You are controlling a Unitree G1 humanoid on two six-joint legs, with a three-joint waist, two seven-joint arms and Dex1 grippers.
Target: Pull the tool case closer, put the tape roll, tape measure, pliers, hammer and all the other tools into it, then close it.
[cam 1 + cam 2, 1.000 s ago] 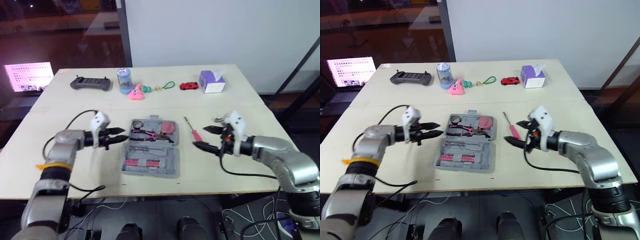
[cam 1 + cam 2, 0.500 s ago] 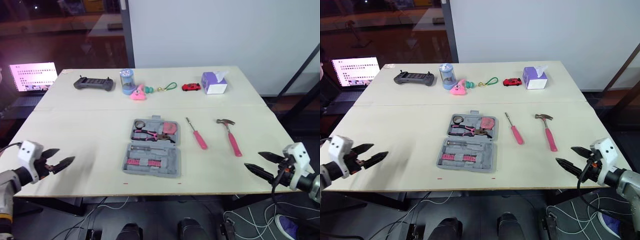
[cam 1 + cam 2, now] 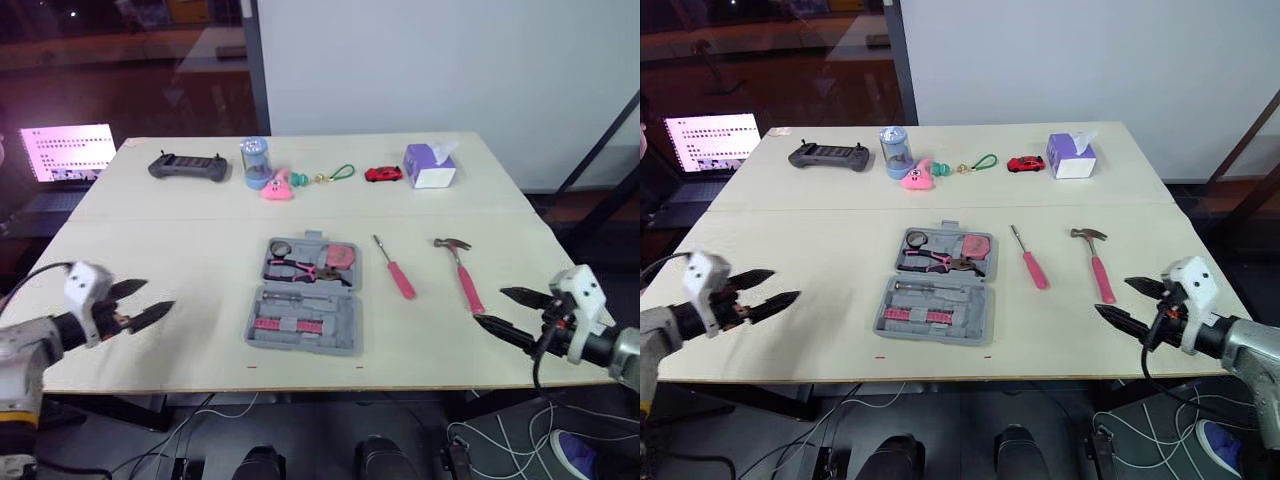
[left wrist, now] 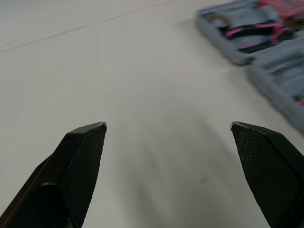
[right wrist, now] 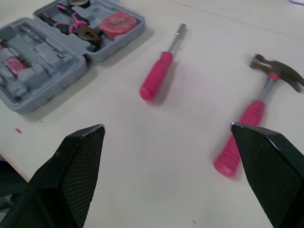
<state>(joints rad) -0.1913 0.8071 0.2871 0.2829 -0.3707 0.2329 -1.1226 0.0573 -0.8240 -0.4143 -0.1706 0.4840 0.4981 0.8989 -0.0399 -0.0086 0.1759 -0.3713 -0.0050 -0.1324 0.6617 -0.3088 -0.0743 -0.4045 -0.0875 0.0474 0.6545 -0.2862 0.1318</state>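
The grey tool case [image 3: 305, 296] lies open at the table's middle. Its far half holds a tape roll [image 3: 279, 247], pink-handled pliers [image 3: 295, 268] and a pink tape measure [image 3: 342, 257]. Right of the case, a pink screwdriver [image 3: 397, 270] and a pink-handled hammer [image 3: 462, 274] rest on the table. My left gripper [image 3: 160, 294] hovers open over bare table well left of the case [image 4: 256, 47]. My right gripper [image 3: 488, 306] is open near the front right edge, just short of the hammer [image 5: 259, 109] and the screwdriver [image 5: 159, 76]. Nothing sits between either pair of fingers.
Along the far side of the table stand a black controller [image 3: 185, 167], a blue jar [image 3: 254, 160], a pink toy [image 3: 272, 186], a green keyring [image 3: 335, 175], a red toy car [image 3: 378, 174] and a purple tissue box [image 3: 428, 165]. A lit screen [image 3: 62, 153] stands off the left edge.
A second ago both grippers were beside the case; they then drew back to the table's front corners. Since half a second ago both have moved inward again, still open.
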